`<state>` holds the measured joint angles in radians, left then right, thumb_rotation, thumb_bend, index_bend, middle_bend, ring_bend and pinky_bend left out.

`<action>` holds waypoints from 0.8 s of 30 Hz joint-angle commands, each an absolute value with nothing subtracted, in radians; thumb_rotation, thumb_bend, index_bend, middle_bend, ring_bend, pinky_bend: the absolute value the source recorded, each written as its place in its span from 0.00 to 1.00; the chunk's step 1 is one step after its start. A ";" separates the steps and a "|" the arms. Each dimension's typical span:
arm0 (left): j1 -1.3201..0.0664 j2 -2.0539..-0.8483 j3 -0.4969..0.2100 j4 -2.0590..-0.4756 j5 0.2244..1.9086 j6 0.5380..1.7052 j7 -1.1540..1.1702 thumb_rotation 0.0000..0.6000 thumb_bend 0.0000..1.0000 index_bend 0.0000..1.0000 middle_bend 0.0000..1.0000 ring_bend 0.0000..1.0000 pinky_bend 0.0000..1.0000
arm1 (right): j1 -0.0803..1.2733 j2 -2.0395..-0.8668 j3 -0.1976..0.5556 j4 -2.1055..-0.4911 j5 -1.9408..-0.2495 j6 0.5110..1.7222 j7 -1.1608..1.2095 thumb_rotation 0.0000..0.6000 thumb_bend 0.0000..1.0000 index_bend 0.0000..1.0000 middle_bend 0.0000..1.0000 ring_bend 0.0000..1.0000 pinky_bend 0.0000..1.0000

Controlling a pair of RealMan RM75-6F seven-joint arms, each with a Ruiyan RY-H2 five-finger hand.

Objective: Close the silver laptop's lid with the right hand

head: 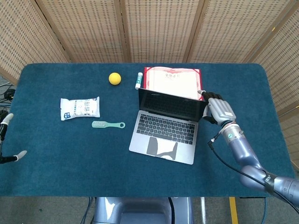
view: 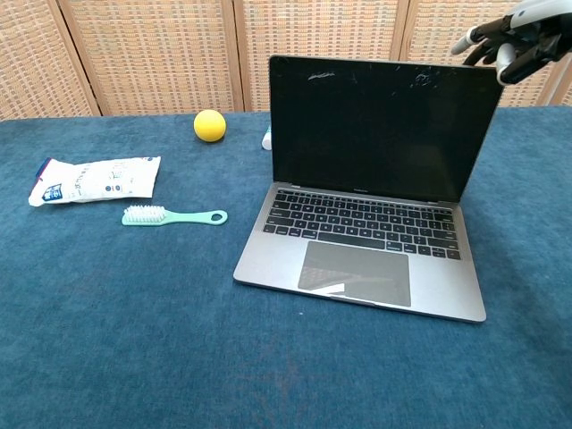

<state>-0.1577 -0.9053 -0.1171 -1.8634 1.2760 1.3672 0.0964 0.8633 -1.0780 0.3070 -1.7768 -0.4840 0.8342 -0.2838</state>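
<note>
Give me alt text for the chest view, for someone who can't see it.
An open silver laptop with a dark screen sits on a blue table, the right robot hand at its lid's top right corner. A yellow ball, white packet and green brush lie left.

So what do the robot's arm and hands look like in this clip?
The right hand has a pale silver-grey back plate and black fingers. Its forearm is glossy blue-grey metal with a small green light at the wrist and a thin black cable looping alongside. Only white-tipped dark fingers of the left hand show.
</note>
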 commanded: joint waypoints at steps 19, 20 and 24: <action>-0.161 -0.907 -0.114 -1.863 1.271 1.365 0.101 1.00 0.00 0.00 0.00 0.00 0.00 | 0.867 -1.000 0.257 -1.894 -0.522 0.773 -0.267 1.00 1.00 0.27 0.36 0.27 0.22; -0.162 -0.908 -0.114 -1.862 1.271 1.365 0.102 1.00 0.00 0.00 0.00 0.00 0.00 | 0.862 -0.995 0.254 -1.903 -0.535 0.764 -0.260 1.00 1.00 0.27 0.36 0.27 0.22; -0.163 -0.909 -0.113 -1.865 1.270 1.364 0.109 1.00 0.00 0.00 0.00 0.00 0.00 | 0.839 -0.968 0.241 -1.952 -0.604 0.719 -0.228 1.00 1.00 0.27 0.35 0.27 0.22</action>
<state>-0.1629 -0.9092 -0.1133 -1.8644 1.2697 1.3640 0.1080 0.8524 -0.9834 0.2495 -1.9296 -0.5763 0.7404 -0.2456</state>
